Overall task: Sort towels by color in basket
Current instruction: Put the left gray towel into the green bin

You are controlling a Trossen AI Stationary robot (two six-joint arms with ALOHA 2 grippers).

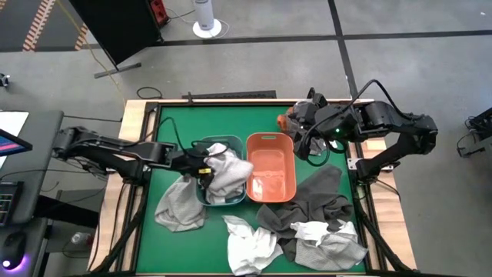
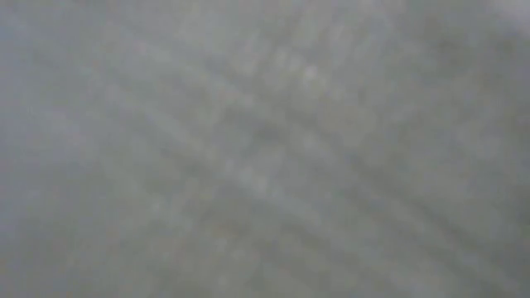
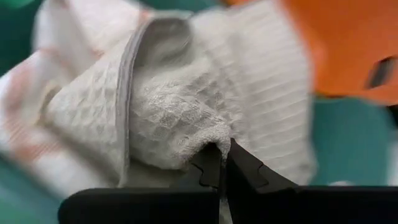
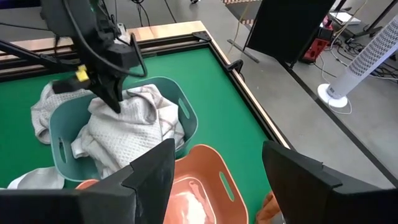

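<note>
- The green tabletop (image 1: 165,154) is carrying everything: from its centre, the teal basket (image 1: 201,146) is sitting at about nine o'clock and the orange basket (image 1: 270,165) right beside it at about one o'clock, the two touching along one side.
- Most of the towels are lying loose: a dark grey towel (image 1: 311,204) is spreading from four to five o'clock, a white towel (image 1: 250,245) is bunching at six o'clock, a light grey towel (image 1: 181,206) is lying beside the teal basket's left side at eight to nine o'clock, and a patterned pale one (image 1: 334,245) is resting on the dark grey.
- I am working with my left claw (image 3: 219,163), which is pinched shut on a fold of a pale waffle-weave towel (image 3: 180,112); that towel is piling up in and over the teal basket, spilling toward the orange one.
- I judge that I am placing this pale towel with the light colours; next I should be letting go only once the cloth is sitting inside the rim, then pulling clear without dragging it out.
- My right claw (image 4: 214,180) is waiting with its fingers spread wide and holding nothing, hanging over the far end of the orange basket at about one o'clock; a rust-orange towel (image 1: 286,120) is showing just beside it at the tabletop's edge.
- In the way: the spilling cloth is overlapping the orange basket's rim, so it may be landing in the wrong one.
- The low camera is showing only a grey blur, so it is telling me nothing.
</note>
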